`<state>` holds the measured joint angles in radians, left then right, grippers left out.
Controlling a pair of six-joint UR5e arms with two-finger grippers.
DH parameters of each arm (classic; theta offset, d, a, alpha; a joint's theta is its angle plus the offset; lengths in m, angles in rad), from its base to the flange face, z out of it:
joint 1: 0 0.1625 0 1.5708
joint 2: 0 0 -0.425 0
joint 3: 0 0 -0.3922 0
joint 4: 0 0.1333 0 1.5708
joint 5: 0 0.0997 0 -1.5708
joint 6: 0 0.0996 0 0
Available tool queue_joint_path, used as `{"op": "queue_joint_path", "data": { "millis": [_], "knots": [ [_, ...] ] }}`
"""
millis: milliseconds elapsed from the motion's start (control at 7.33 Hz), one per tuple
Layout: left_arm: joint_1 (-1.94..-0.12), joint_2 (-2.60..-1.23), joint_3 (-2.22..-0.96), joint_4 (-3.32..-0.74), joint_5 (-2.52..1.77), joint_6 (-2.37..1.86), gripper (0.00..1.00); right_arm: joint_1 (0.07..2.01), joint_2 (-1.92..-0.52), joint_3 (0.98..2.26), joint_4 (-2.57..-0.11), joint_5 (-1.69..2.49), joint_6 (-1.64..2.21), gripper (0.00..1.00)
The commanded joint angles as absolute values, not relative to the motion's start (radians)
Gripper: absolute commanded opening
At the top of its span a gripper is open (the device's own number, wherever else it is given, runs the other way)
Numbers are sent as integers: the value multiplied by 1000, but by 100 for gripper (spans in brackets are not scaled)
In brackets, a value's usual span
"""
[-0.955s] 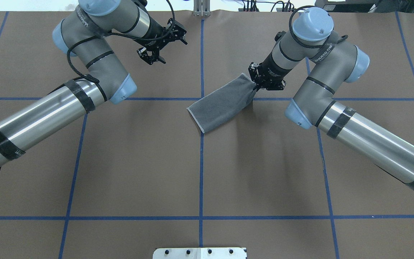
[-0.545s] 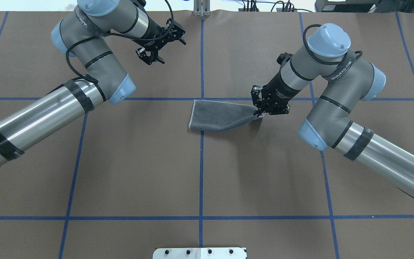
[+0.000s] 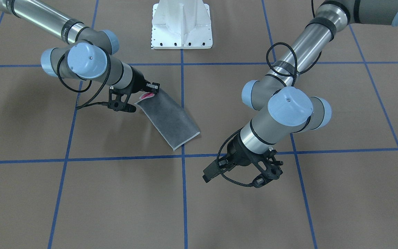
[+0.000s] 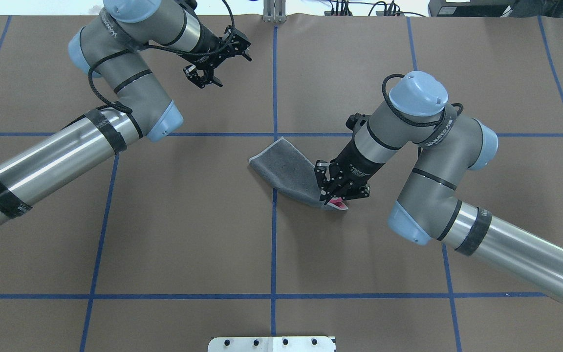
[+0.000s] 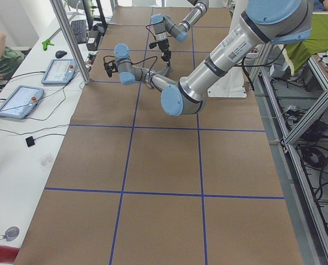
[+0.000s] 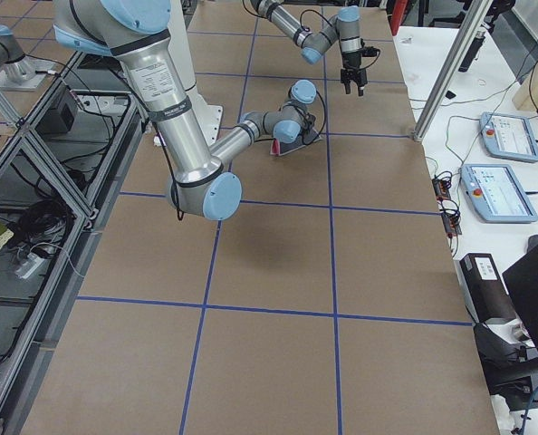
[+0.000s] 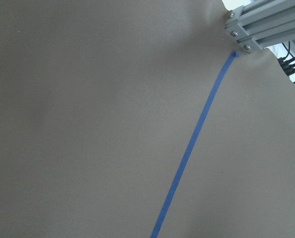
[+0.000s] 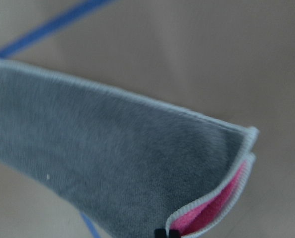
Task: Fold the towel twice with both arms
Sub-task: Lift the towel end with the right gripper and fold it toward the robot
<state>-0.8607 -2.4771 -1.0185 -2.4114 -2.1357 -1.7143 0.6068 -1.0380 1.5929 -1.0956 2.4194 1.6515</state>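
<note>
**Across the centre line, a folded towel pinched at one corner**

Near the table's middle, the towel [image 4: 285,168] lies doubled over, grey face out. It straddles the blue tape line [image 4: 273,244] that runs away from the robot. A sliver of pink shows between the layers at the end nearest the right arm [image 4: 501,248]. There the right gripper [image 4: 331,199] has its fingers closed on the pale stitched corner. The left gripper [image 4: 209,80] hangs well apart over the brown table [image 4: 188,220], toward the far edge, its fingers spread and holding nothing.
</note>
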Motion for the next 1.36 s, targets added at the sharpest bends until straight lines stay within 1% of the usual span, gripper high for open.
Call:
{"op": "queue_joint_path", "data": {
  "millis": [0,136,545,818,955,1091,1227],
  "knots": [
    [-868,-2477,-1019,-2411,-2137,-1713,100,530,-1008,1608,-1097,2411,1697,0],
    [-871,-2476,-1019,-2411,-2137,-1706,100,509,-980,1599,-1097,2408,1715,0],
    [-871,-2474,-1019,-2411,-2137,-1703,100,506,-904,1514,-1097,2396,1723,0],
    [-871,-2471,-1019,-2411,-2138,-1703,100,503,-885,1511,-1095,2355,1771,0],
    [-871,-2471,-1020,-2411,-2137,-1703,100,502,-882,1508,-1092,2349,1773,94],
    [-870,-2471,-1020,-2411,-2137,-1703,100,502,-871,1505,-1094,2349,1775,99],
    [-870,-2471,-1022,-2411,-2138,-1703,100,503,-864,1505,-1091,2349,1776,100]
  ]
}}
